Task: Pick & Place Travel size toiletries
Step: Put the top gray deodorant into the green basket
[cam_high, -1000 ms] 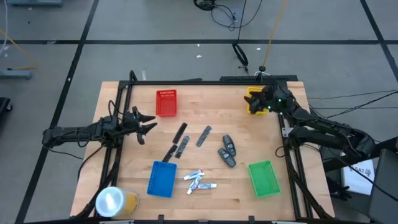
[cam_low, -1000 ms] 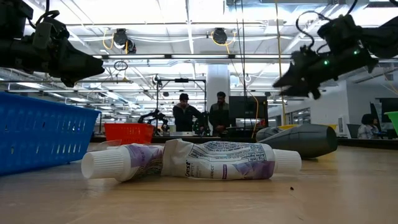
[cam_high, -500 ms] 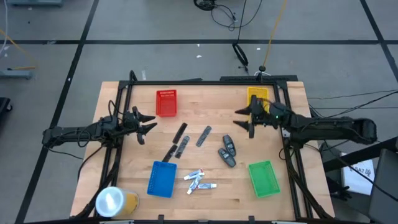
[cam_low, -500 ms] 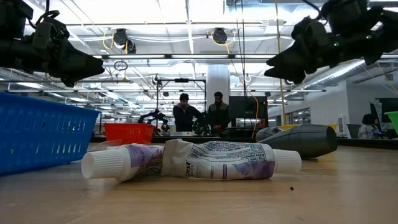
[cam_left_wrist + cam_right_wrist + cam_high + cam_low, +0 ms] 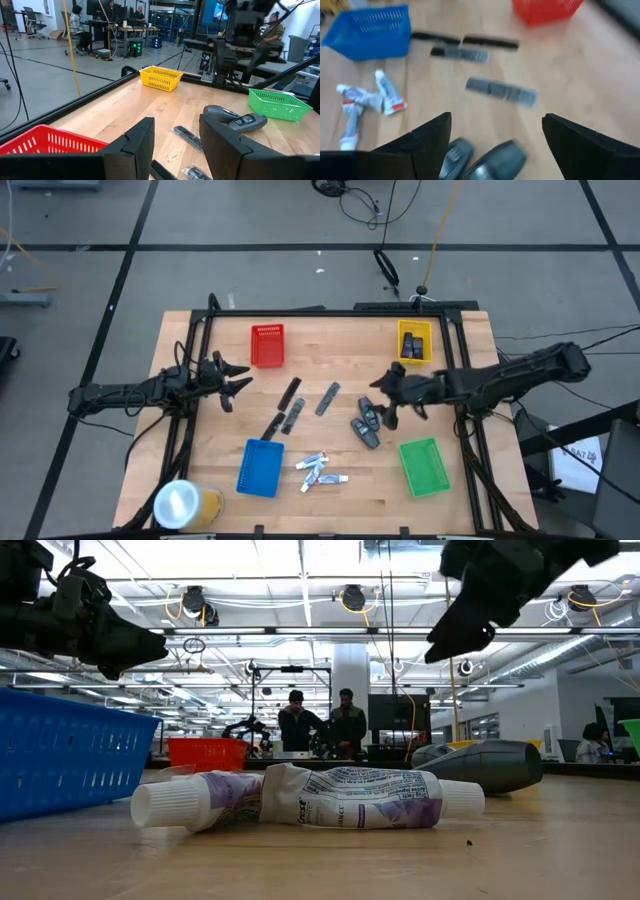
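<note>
The travel size toiletries lie on the wooden table. Three white tubes (image 5: 320, 470) sit near the front, several slim dark sticks (image 5: 292, 408) lie in the middle, and two dark oval pieces (image 5: 365, 424) lie right of them. My right gripper (image 5: 381, 397) hangs open above and just beyond the oval pieces (image 5: 490, 157), slanting down and touching nothing. My left gripper (image 5: 236, 380) waits open at the table's left edge, level and above the wood, with nothing between its fingers (image 5: 175, 145).
Four trays stand around the items: red (image 5: 267, 345) far left, yellow (image 5: 414, 342) far right with two dark pieces inside, blue (image 5: 260, 467) near left, green (image 5: 425, 467) near right. A yellowish tub with a white lid stands at the near left corner. People stand in the room behind.
My right gripper has swung from above the yellow tray toward the table's middle and near side. It now hangs over the dark oval pieces, tipped more steeply downward. The items on the table have not moved.
</note>
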